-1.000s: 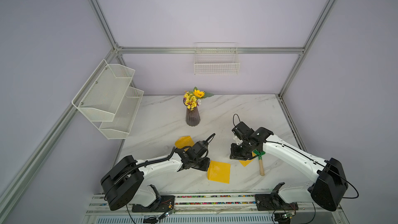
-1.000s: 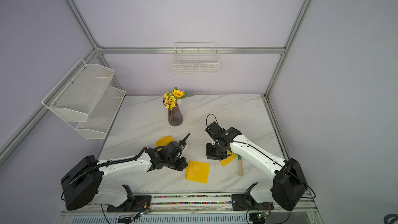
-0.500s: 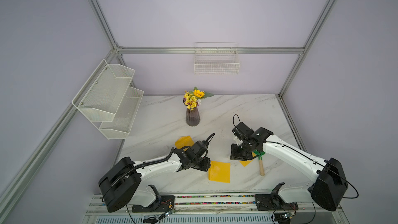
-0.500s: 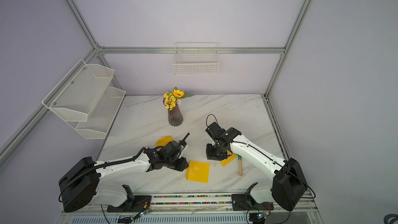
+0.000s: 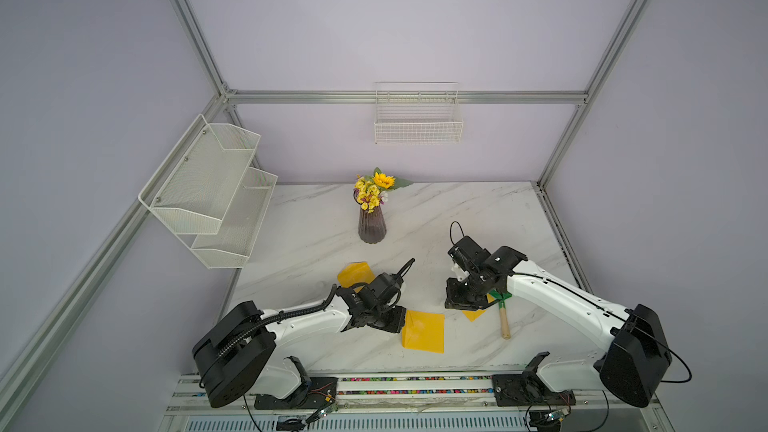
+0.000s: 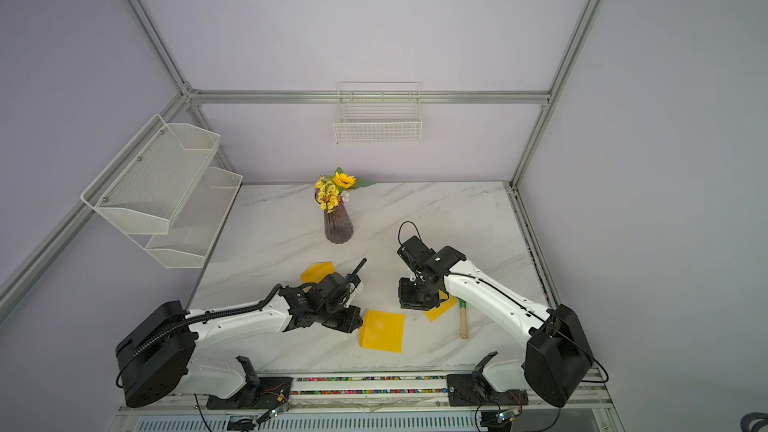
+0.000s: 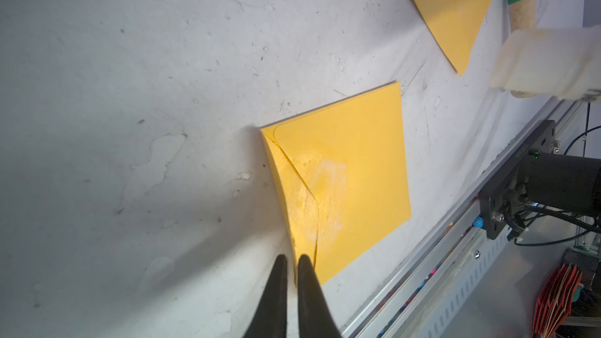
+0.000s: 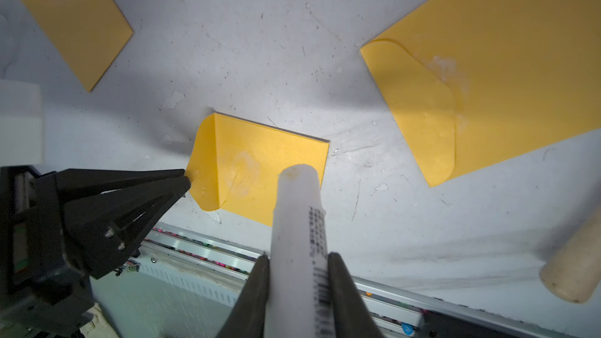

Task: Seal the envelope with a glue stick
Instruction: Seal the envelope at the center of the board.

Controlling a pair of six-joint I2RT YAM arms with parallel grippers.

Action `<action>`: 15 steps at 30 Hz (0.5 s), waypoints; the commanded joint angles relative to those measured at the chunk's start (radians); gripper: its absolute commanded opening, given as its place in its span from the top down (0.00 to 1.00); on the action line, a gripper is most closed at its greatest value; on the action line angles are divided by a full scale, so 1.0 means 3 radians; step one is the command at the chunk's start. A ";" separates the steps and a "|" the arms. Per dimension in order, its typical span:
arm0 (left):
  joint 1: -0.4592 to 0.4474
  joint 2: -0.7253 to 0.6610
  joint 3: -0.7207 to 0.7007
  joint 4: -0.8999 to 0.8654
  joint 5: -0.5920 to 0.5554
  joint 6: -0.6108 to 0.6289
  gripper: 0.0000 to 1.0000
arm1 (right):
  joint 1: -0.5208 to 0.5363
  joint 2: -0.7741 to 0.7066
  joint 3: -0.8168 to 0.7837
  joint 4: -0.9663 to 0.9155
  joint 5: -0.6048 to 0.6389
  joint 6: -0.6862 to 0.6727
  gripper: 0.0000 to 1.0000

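right tool [image 8: 298, 256] grips glue stick [image 8: 299, 209]; left tool [image 7: 292, 260], closed, seems to pinch envelope [image 7: 351, 173] flap, which could slip or tear.

left arm [image 5: 307, 322] lies low along the near side and reaches right. left gripper [image 7: 289, 256] is down at the surface, its jaws pinched almost together on the edge of the envelope [image 7: 351, 183]. right arm [image 5: 561, 301] reaches left with its wrist bent down. right gripper [image 8: 297, 256] clamps the glue stick [image 8: 300, 216].
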 commanded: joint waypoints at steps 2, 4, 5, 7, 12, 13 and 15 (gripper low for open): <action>0.0053 0.0010 0.0014 -0.0007 0.0051 0.0084 0.93 | -0.0025 -0.0052 -0.0001 -0.0100 0.0074 -0.0066 1.00; 0.0084 -0.0007 0.0026 -0.0072 0.0039 0.0124 0.96 | -0.0030 -0.0032 0.0020 -0.0118 0.0095 -0.0071 1.00; 0.0105 -0.0036 0.0029 -0.0127 0.0020 0.0148 0.97 | -0.0030 -0.0027 0.0031 -0.0128 0.0102 -0.0071 1.00; 0.0172 -0.0112 0.0034 -0.0252 0.0015 0.0189 0.99 | -0.0035 -0.0026 0.0033 -0.0142 0.0122 -0.0078 1.00; 0.0363 -0.0293 0.0054 -0.0677 -0.0033 0.0351 0.99 | -0.0050 0.0009 0.0042 -0.0168 0.0139 -0.0101 1.00; 0.0399 -0.0297 0.0071 -0.0784 -0.0071 0.0385 0.99 | -0.0050 0.0009 0.0042 -0.0170 0.0148 -0.0106 1.00; 0.0442 -0.0287 0.0146 -0.0978 -0.0119 0.0457 0.99 | -0.0050 0.0009 0.0042 -0.0186 0.0173 -0.0106 1.00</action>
